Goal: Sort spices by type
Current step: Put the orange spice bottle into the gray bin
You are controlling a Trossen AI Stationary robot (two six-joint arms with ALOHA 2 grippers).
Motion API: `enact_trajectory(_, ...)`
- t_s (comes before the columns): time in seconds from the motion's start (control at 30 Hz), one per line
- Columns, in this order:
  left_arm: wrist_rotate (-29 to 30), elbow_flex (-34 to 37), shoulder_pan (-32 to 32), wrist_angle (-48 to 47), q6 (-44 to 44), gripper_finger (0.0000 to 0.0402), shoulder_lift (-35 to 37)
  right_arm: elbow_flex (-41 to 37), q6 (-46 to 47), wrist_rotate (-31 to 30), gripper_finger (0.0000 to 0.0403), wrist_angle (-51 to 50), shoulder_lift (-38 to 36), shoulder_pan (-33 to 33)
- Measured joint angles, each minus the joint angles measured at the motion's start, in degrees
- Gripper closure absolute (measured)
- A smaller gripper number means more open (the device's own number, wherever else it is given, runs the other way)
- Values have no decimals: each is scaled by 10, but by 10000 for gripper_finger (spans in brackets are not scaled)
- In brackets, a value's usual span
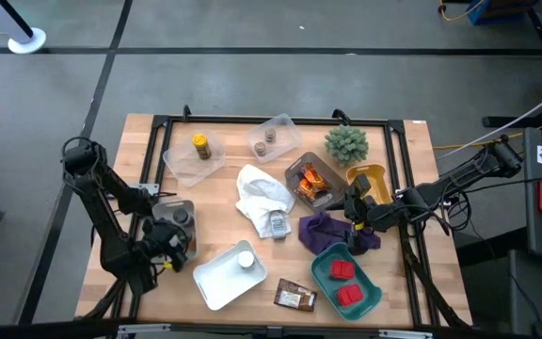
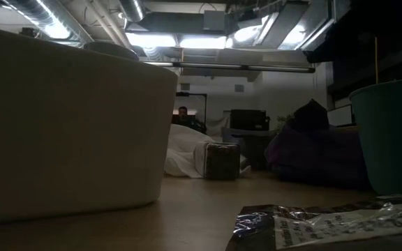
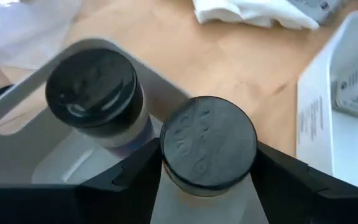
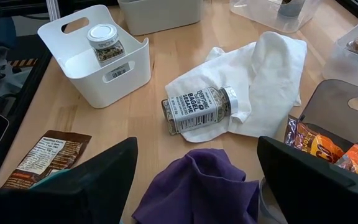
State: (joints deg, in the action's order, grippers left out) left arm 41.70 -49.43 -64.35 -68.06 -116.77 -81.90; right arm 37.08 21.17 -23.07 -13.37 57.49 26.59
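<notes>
Black-lidded jar (image 3: 208, 149) sits between your left gripper's (image 3: 207, 180) parting jaws inside the grey bin (image 3: 30, 106); lifting off-line can topple its neighbouring jar (image 3: 95, 93), while your right gripper (image 4: 194, 177) waits wide open above the purple cloth (image 4: 197, 186).

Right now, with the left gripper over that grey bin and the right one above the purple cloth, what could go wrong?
1. The left gripper brackets a black-capped jar right beside a second jar in the grey bin; pulling away carelessly could knock one over.
2. The open right gripper hangs over the purple cloth; reaching for the bagel seasoning jar lying on the white cloth might snag fabric or roll it.
</notes>
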Motion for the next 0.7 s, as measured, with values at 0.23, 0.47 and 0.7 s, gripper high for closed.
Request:
enact_trajectory(0.23,-15,1,4,14,17,152,-1,0,0,0,72,0,0,0)
enact_trajectory(0.47,-20,1,3,13,16,144,24,0,0,0,72,0,0,0)
enact_trajectory(0.7,-20,0,2,12,17,144,76,0,0,0,72,0,0,0)
